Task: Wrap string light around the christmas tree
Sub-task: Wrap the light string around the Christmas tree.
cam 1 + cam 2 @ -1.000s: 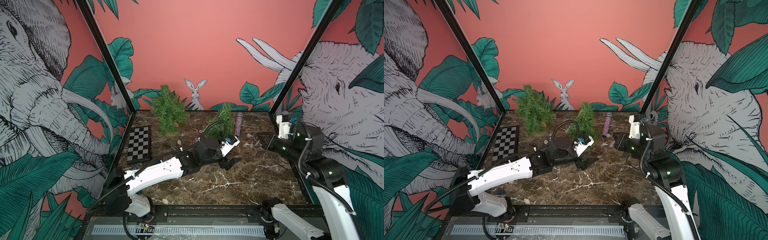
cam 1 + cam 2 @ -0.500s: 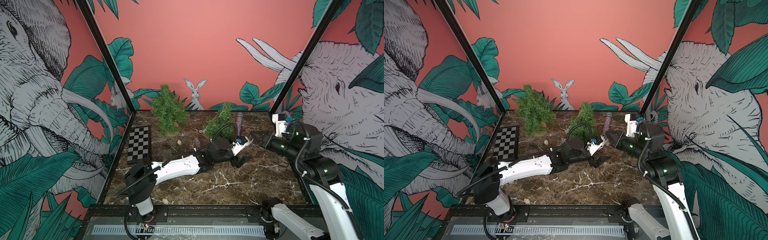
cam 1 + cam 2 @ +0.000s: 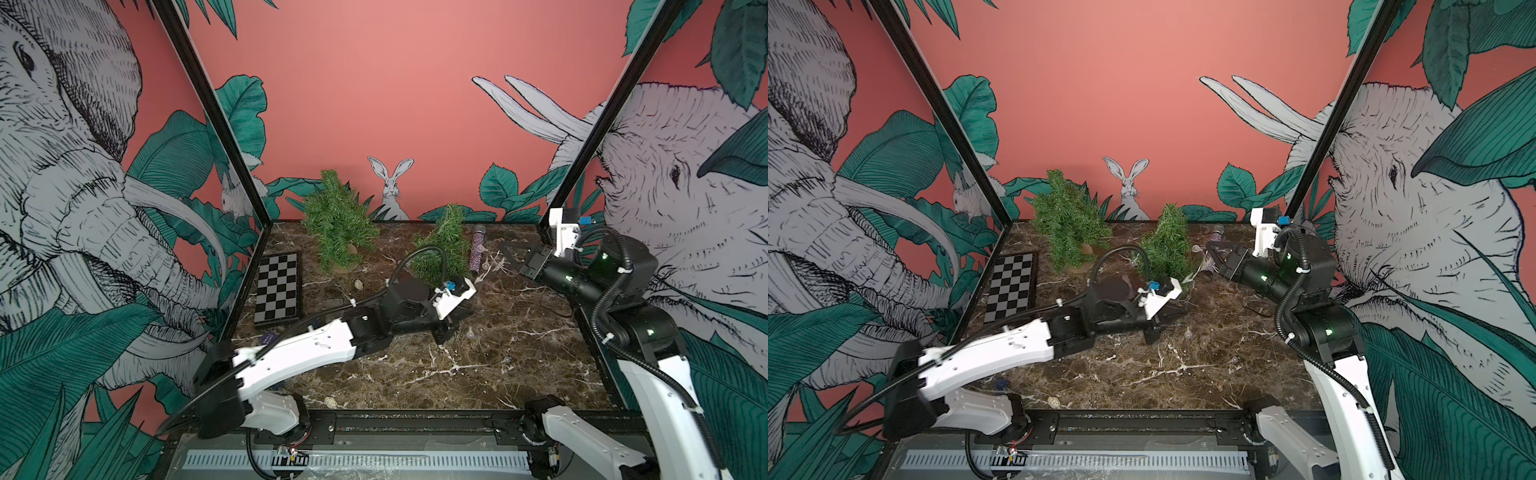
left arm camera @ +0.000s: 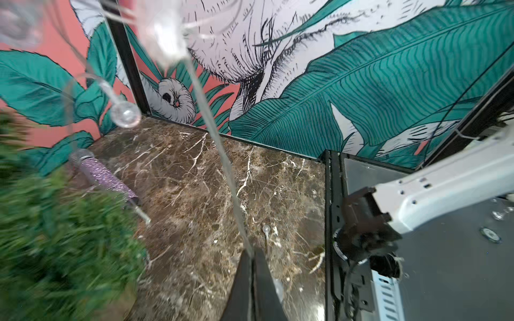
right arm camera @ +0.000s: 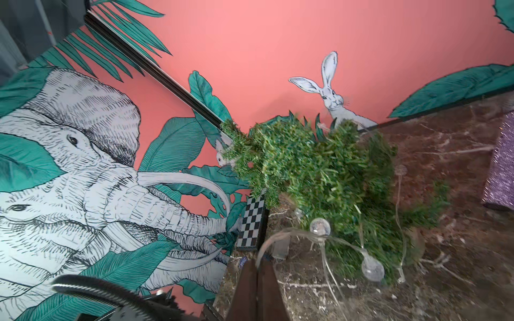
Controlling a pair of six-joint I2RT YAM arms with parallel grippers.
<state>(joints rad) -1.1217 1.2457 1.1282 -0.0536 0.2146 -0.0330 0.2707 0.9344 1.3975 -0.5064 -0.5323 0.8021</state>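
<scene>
While your left pincer (image 4: pixel 251 257) and right pincer (image 5: pixel 257 262) each clench the string light (image 5: pixel 319 226), its bulbs hang against the smaller christmas tree (image 3: pixel 442 245) near the back edge of the table (image 3: pixel 457 374)

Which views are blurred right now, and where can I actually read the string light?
Left wrist view: the small tree is smeared, and the string light goes soft near the lens but is traceable down to the shut left gripper. Right wrist view: small tree slightly soft, bulbs readable. In both top views: sharp, evenly lit, yet the string light barely shows.
</scene>
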